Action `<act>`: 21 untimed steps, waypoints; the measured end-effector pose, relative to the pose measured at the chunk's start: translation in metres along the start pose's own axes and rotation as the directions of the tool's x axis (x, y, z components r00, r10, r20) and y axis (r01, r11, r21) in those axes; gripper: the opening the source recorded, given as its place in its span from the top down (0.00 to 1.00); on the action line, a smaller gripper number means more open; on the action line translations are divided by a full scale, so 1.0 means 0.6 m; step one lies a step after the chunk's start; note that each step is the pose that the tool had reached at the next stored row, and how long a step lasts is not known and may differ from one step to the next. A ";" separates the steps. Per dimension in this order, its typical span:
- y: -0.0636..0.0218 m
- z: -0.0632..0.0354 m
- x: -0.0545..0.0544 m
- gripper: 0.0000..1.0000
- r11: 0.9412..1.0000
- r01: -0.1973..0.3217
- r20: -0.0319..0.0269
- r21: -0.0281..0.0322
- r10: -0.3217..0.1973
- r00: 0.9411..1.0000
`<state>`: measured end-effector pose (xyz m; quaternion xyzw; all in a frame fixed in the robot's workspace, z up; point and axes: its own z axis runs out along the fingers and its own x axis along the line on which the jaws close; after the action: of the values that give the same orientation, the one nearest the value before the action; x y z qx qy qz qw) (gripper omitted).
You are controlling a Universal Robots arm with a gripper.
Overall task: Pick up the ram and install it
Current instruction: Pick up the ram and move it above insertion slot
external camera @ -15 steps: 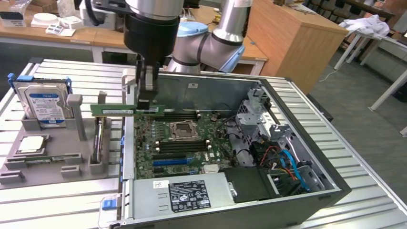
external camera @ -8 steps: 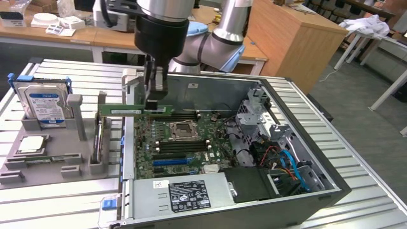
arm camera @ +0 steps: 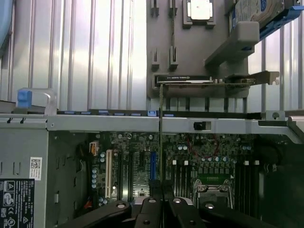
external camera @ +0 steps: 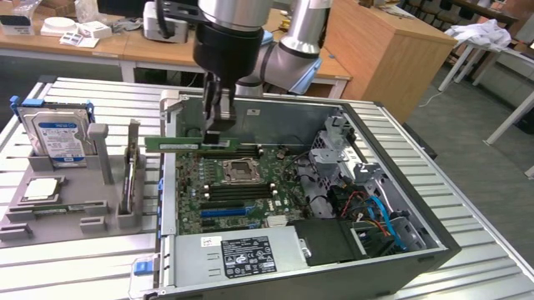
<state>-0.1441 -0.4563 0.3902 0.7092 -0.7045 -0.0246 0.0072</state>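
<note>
Over motherboard (external camera: pixel 242 187), pincer (external camera: pixel 219 139) nearly shut, clamping ram (external camera: pixel 175 144) level.

Green ram (external camera: pixel 171 144), green motherboard (external camera: pixel 250 194) (one blue slot), blue-framed hard drive (external camera: pixel 57 134), ribbed silver table (external camera: pixel 67 265).

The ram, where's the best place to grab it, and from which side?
Its upper long edge, from straight above, jaws across the two flat faces. The ram stands on edge, level, above the open case, so this likely keeps its bottom edge free. The gripper holds it so.
</note>
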 end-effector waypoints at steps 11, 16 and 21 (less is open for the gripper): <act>-0.040 -0.002 0.000 0.88 1.000 0.000 0.000 -0.001 0.000 1.000; -0.059 -0.003 0.000 0.88 1.000 0.000 0.000 -0.001 0.000 1.000; -0.077 -0.003 0.001 0.88 1.000 0.000 0.000 -0.002 0.000 1.000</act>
<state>-0.0981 -0.4563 0.3902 0.7092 -0.7045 -0.0254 0.0081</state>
